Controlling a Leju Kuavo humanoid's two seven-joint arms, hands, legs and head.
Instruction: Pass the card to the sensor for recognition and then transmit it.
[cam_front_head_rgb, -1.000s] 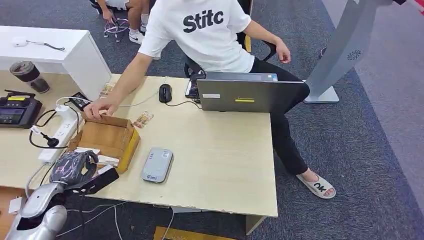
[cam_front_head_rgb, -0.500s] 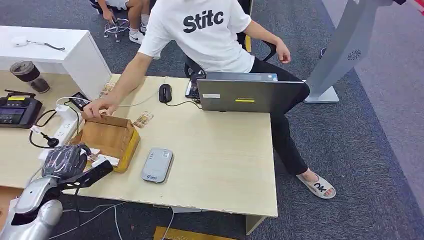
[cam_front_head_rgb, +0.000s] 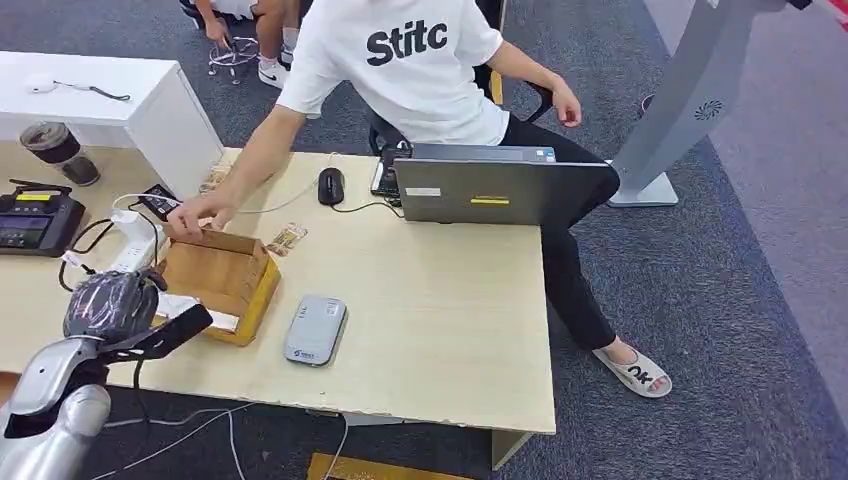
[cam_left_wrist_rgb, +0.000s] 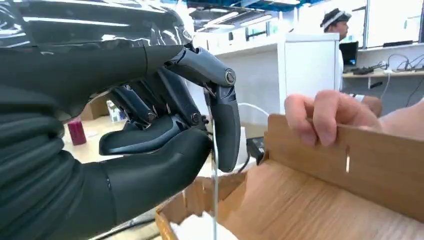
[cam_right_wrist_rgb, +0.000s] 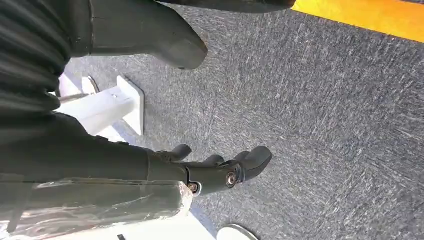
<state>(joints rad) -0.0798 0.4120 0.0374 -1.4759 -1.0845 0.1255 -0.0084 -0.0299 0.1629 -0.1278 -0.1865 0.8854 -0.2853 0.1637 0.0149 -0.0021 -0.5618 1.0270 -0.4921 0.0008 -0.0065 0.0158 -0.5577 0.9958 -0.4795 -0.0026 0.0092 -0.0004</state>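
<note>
Your card (cam_left_wrist_rgb: 215, 190) is a thin, flat white sheet, seen edge-on from the left wrist as a pale vertical sliver. It is pinched between the thick grey thumb and a dark, glossy finger of the left hand (cam_left_wrist_rgb: 170, 135), hanging just over the near corner of the cardboard box (cam_front_head_rgb: 218, 278). In the head view the same card (cam_front_head_rgb: 178, 303) can't be made out beside the left hand (cam_front_head_rgb: 112, 305), whose back is wrapped in crinkled clear plastic.

The box is an open-topped tray of plain brown cardboard with a yellow outer side. A person's hand (cam_front_head_rgb: 200, 213) grips its far wall; in the wrist view those fingers (cam_left_wrist_rgb: 320, 117) curl over the wall's raw edge, beside a narrow slot cut in it.

Just right of the box lies your sensor (cam_front_head_rgb: 314, 329), a flat grey rounded-rectangle slab, resting on the pale wood-grain table (cam_front_head_rgb: 440, 310), apart from the card.

Farther back you have a black mouse (cam_front_head_rgb: 331, 185) and a grey laptop (cam_front_head_rgb: 498, 188). A white power strip (cam_front_head_rgb: 128, 252) lies left of the box.

Your right hand (cam_right_wrist_rgb: 215, 170) hangs over speckled grey carpet (cam_right_wrist_rgb: 325, 115), its dark fingers loosely spread and holding nothing.
</note>
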